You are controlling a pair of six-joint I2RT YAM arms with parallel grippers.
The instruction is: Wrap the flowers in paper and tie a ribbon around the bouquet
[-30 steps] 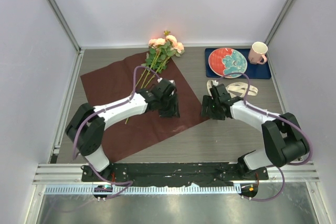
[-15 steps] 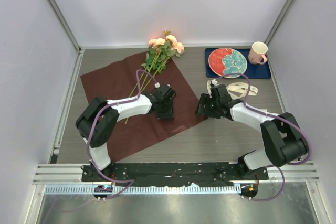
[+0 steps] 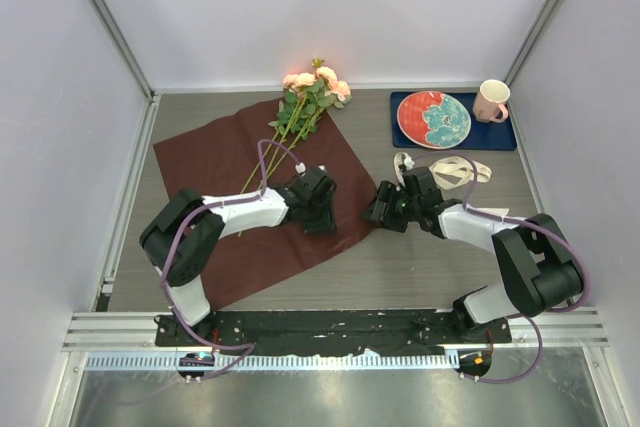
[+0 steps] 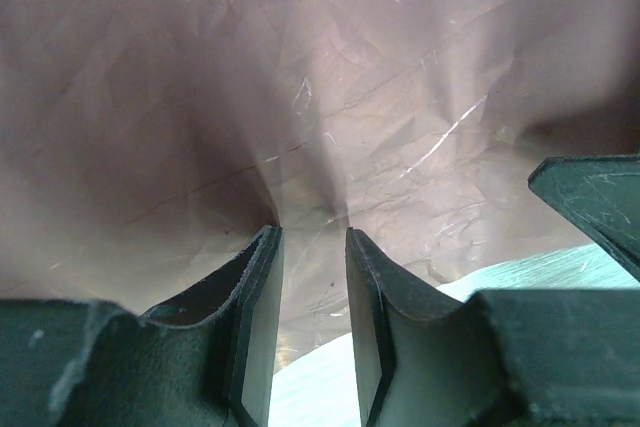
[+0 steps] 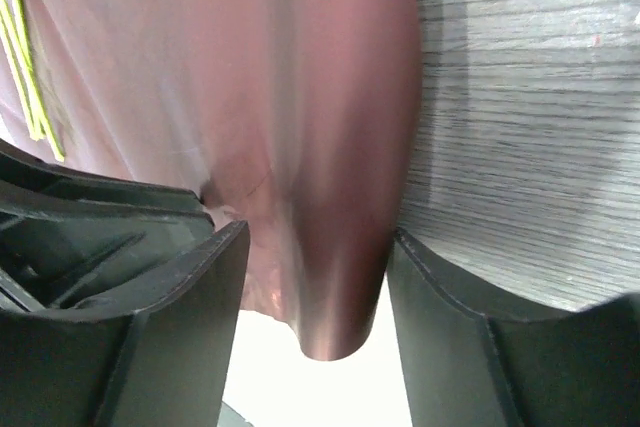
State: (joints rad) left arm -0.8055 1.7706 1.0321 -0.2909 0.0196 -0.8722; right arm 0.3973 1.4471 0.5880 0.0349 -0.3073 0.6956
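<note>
The dark red paper [image 3: 230,197] lies spread on the table. The flowers [image 3: 315,89] rest on its far corner, and their thin stems [image 3: 275,147] run down across the sheet. My left gripper [image 3: 318,209] is at the paper's right edge. Its jaws [image 4: 310,237] stand narrow, part open just above the flat paper [image 4: 300,77], with nothing between them. My right gripper [image 3: 378,209] faces it from the right, open [image 5: 318,237], with a lifted curl of paper [image 5: 340,277] between its jaws and free of both pads. The cream ribbon [image 3: 458,168] lies loose behind the right arm.
A red and teal plate [image 3: 433,118] sits on a dark blue mat [image 3: 502,136] at the back right, with a pink mug [image 3: 491,100] beside it. White walls with metal posts close in the table [image 3: 420,257] on three sides.
The left gripper has slid a little toward the paper's right edge and its jaws have narrowed. The right gripper has moved left up to that edge, where the paper has lifted.
</note>
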